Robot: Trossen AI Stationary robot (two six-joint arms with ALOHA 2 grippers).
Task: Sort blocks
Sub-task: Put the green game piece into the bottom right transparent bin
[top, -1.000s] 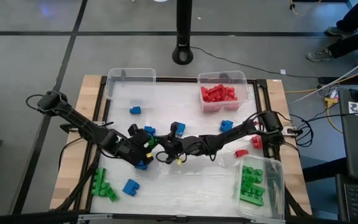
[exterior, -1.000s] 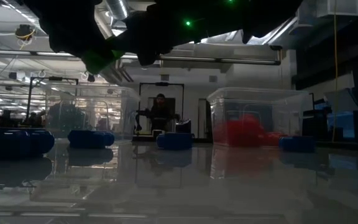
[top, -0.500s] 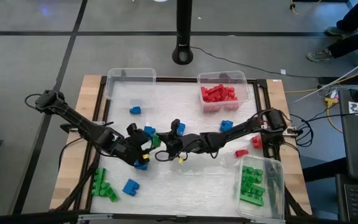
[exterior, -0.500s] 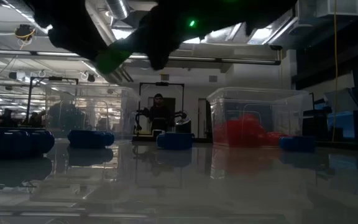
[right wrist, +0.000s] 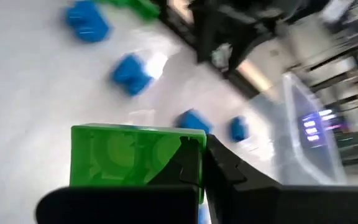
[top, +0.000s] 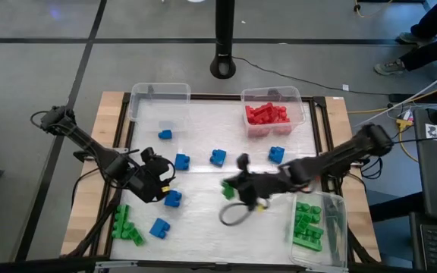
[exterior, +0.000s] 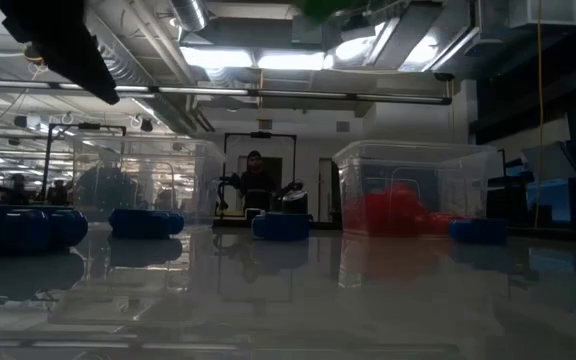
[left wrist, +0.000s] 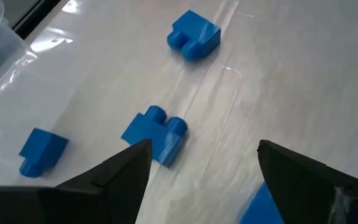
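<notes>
My right gripper [top: 234, 186] is over the table's middle, shut on a green block [top: 226, 189] that fills part of the right wrist view [right wrist: 132, 163]. My left gripper [top: 158, 171] stands open at the left, with nothing between its fingers [left wrist: 204, 149]. Ahead of it blue blocks [left wrist: 156, 134] [left wrist: 194, 35] lie flat on the table. More blue blocks [top: 173, 199] [top: 159, 227] lie near it. Loose green blocks [top: 127, 226] lie at the near left corner. My right gripper pinches the green block between its two fingers; one dark finger [right wrist: 225, 177] lies against the block's side [right wrist: 191, 155], the other is close beside it. The fingers come slanting down from the table's right side. The block is lifted clear of the table.
A clear bin of red blocks [top: 273, 114] stands at the far right. A clear bin of green blocks [top: 315, 221] is at the near right, and another clear bin [top: 159, 98] at the far left. A cable loop [top: 232, 215] hangs under the right arm.
My right gripper has risen and swung toward the table's right and near edge, carrying the green block up and away from my left gripper. My left gripper has drawn back a little toward the left edge.
</notes>
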